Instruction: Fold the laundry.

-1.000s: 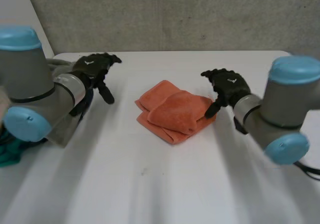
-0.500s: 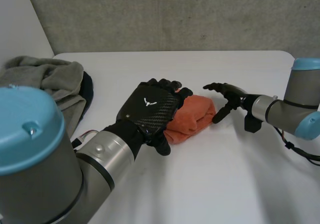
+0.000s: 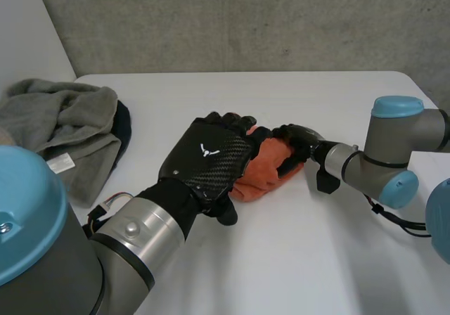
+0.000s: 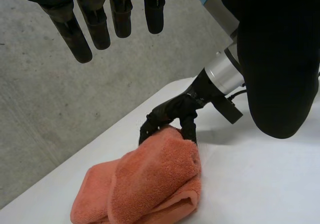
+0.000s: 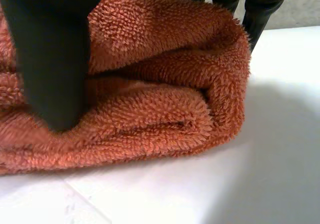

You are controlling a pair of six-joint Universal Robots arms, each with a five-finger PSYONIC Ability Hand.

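An orange towel [image 3: 266,169], folded into a thick bundle, lies in the middle of the white table [image 3: 295,259]. My left hand [image 3: 207,157] hovers over its left part with straight fingers [image 4: 95,19] and holds nothing; the towel [image 4: 150,184] lies below them. My right hand [image 3: 295,143] is at the towel's right end. Its fingers curl over the top fold and its thumb [image 5: 50,59] presses into the side of the towel [image 5: 165,84], pinching that end. From the left wrist, the right hand [image 4: 172,114] sits clamped on the towel's far end.
A heap of grey laundry [image 3: 63,125] with a dark garment [image 3: 125,129] under it lies at the table's back left. A concrete wall stands behind the table. The right arm [image 3: 380,160] reaches in low from the right.
My left hand swung from the back left to above the towel. My right hand moved up to the towel's right end and its fingers closed on it.
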